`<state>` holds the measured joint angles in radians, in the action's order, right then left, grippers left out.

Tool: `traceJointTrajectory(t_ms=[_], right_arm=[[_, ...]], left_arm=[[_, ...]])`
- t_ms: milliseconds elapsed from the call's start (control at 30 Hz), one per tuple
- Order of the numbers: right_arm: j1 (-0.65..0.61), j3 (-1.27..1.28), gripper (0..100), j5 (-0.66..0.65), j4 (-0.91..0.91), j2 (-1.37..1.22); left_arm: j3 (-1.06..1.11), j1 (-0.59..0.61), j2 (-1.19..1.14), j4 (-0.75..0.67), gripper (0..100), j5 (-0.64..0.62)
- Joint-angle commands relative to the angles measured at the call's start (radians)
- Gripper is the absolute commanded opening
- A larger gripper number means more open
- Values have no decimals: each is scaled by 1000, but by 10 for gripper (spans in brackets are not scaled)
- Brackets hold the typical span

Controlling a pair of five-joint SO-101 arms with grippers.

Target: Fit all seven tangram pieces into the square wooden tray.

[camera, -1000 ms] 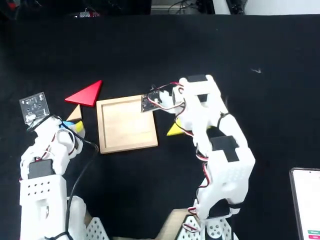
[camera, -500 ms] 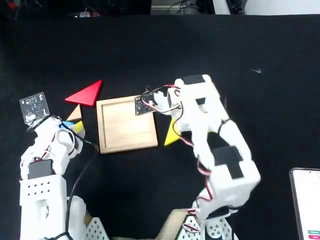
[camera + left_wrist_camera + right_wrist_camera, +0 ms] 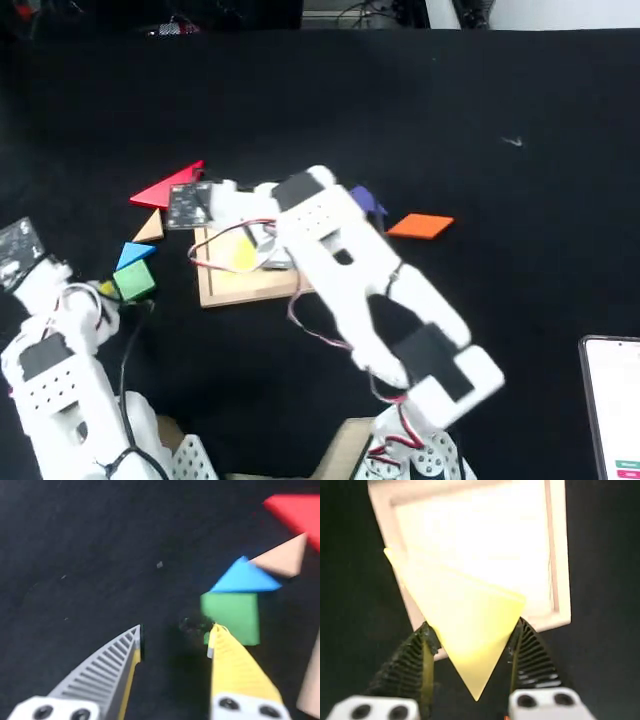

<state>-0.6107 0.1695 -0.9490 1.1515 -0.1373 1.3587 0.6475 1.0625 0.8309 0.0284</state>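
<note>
One yellow triangle sits clamped between the two fingers of the right pincer. It hangs over the square wooden tray, with one point towards the wrist and its broad side across the tray's near rim and floor. From above, the yellow shows inside the tray's 9 o'clock half, and the right arm crosses the tray from 5 o'clock and hides most of it.

The left pincer stands apart with nothing between its fingers, low over the black worktop. Its yellow fingertip is right against the edge of the green square; I cannot tell if they touch.

Six pieces lie outside the tray. The red triangle is at the tray's 10 o'clock and the tan triangle at 9 o'clock, just beside the rim. The blue triangle is a little farther out, tip to tip with the tan one, and the green square lies at 8 o'clock, touching the blue. A purple piece peeks from behind the right arm at 2 o'clock, and the orange parallelogram lies at 3 o'clock, well apart.

Open worktop stretches towards 12 o'clock and past the orange piece. A white-screened device sits at the 4 o'clock edge.
</note>
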Motion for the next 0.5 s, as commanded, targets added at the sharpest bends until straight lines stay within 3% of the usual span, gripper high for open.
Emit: traceJointTrajectory(t_ms=[0, 200, 467], right_arm=[[-25, -107, 75, 60, -46, -73], [-40, -177, 75, 110, -29, -177], [-46, -90, 92, 120, -32, -185]], left_arm=[[39, 102, 15, -78, 224, 66], [47, 90, 15, -94, 224, 63], [48, 87, 15, -95, 224, 63]])
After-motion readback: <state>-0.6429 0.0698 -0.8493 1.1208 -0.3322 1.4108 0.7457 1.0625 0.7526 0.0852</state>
